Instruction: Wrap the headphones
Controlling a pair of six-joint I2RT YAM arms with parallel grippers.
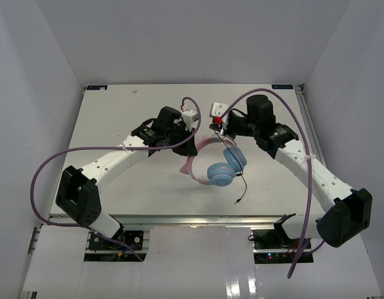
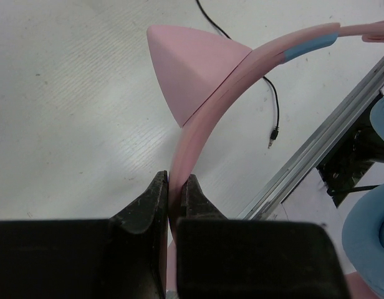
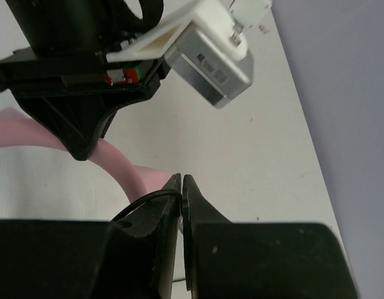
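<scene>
The headphones (image 1: 220,169) are held up over the middle of the table, their two light-blue ear cups (image 1: 222,175) hanging below the pink headband (image 1: 191,164). My left gripper (image 2: 175,180) is shut on the headband (image 2: 198,124), just below a pink cat ear (image 2: 192,68). My right gripper (image 3: 181,180) is shut on the thin black cable (image 3: 142,202), which loops over its left finger close to the headband (image 3: 117,165). From the top view the right gripper (image 1: 224,134) sits just above the ear cups. The rest of the cable (image 1: 244,185) hangs down to its plug (image 1: 237,202).
The left arm's wrist camera housing (image 3: 211,56) hangs close in front of the right gripper. Thick purple robot cables (image 1: 67,152) arc beside both arms. A metal rail (image 2: 323,149) marks the table's near edge. White walls enclose the table on three sides.
</scene>
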